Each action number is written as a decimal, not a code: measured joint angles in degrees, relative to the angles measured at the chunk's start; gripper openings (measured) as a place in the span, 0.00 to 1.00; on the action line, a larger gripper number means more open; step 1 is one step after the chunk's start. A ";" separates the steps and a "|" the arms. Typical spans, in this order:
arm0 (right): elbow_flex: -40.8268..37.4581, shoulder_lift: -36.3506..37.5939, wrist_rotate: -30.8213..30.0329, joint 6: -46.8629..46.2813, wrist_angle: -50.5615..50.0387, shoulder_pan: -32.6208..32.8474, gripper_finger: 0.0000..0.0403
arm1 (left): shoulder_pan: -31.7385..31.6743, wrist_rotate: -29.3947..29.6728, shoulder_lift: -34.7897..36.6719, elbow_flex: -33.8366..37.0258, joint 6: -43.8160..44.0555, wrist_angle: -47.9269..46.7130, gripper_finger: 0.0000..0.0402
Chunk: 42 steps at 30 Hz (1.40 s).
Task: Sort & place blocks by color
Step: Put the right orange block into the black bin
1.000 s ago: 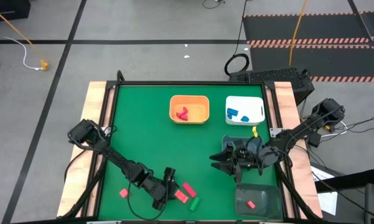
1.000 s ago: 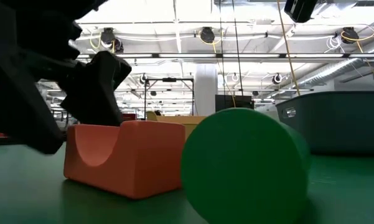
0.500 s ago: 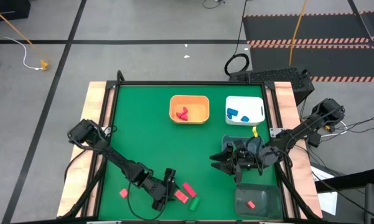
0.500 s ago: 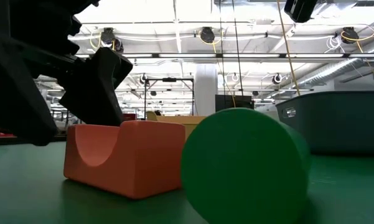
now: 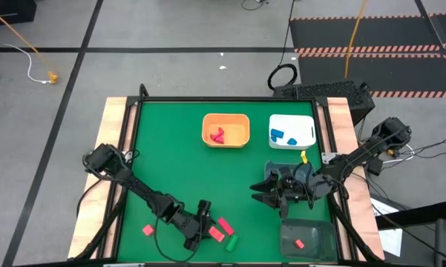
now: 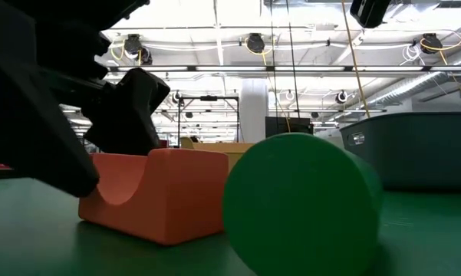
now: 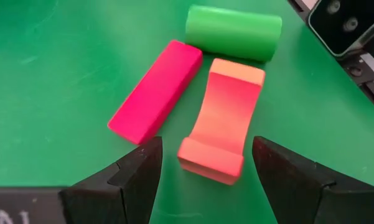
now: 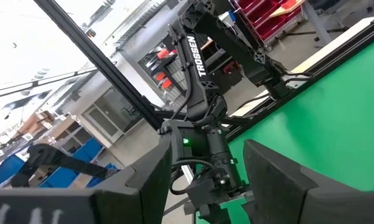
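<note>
The left gripper (image 7: 205,163) sits low over the near edge of the green table (image 5: 171,148), fingers (image 7: 121,180) apart with one on each side of the near end of a curved red block (image 7: 221,118), not yet touching it. Just beside that block lies a pink bar (image 7: 157,88), slanted, and past both rests a green cylinder (image 7: 233,31) on its side; whether the cylinder touches the curved block's far end cannot be told. In the high view the same cluster shows by the left gripper (image 5: 202,222): the pink bar (image 5: 225,224), the red block (image 5: 217,233) and the cylinder (image 5: 231,242). A further small red block (image 5: 148,231) lies apart nearer the table's left edge. In the low view the cylinder (image 6: 299,203) fills the foreground with the curved block (image 6: 157,192) beside it and the dark gripper over that block's left end. The right gripper (image 5: 258,191) hovers with fingers spread above the table's right half, beyond the grey bin (image 5: 306,239), which holds one red piece (image 5: 299,243). The orange bin (image 5: 225,130) at the far side holds a red piece (image 5: 218,136), and the white bin (image 5: 292,130) beside it holds blue pieces (image 5: 283,136)
</note>
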<state>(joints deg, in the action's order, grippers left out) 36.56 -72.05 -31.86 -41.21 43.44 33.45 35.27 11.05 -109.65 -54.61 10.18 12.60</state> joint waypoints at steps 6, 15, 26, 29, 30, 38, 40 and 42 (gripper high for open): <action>0.00 0.00 -1.24 0.35 -0.09 0.00 0.47 | 0.01 -0.13 0.00 0.00 -0.05 0.07 0.61; 0.00 0.00 -1.19 0.35 -0.11 0.00 0.47 | -0.23 -3.52 0.00 0.00 0.25 -0.81 0.34; 0.00 0.00 -1.15 0.00 -0.11 0.02 0.47 | -0.42 -3.51 0.36 0.00 3.86 1.02 0.33; 0.00 0.00 -1.13 -0.41 -0.10 0.02 0.47 | -0.63 -3.21 1.00 -0.02 4.45 3.17 0.33; 0.00 0.00 -1.13 -1.00 -0.11 0.02 0.47 | -0.69 -2.46 1.55 -0.01 4.92 2.90 0.33; 0.02 0.08 -0.46 -11.90 -2.69 0.02 0.50 | -2.07 7.86 7.09 -0.37 3.91 4.08 0.33; 0.02 0.04 2.06 -14.28 -3.75 -0.01 0.52 | -2.70 9.81 8.28 -0.35 2.07 4.11 0.33; 0.02 0.05 4.01 -17.59 -4.13 -0.24 0.55 | -3.76 10.21 8.97 -0.37 1.48 4.76 0.33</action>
<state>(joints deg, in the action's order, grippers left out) 36.58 -72.01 -27.85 -58.80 39.31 33.21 31.52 21.26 -100.67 -54.98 11.66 17.36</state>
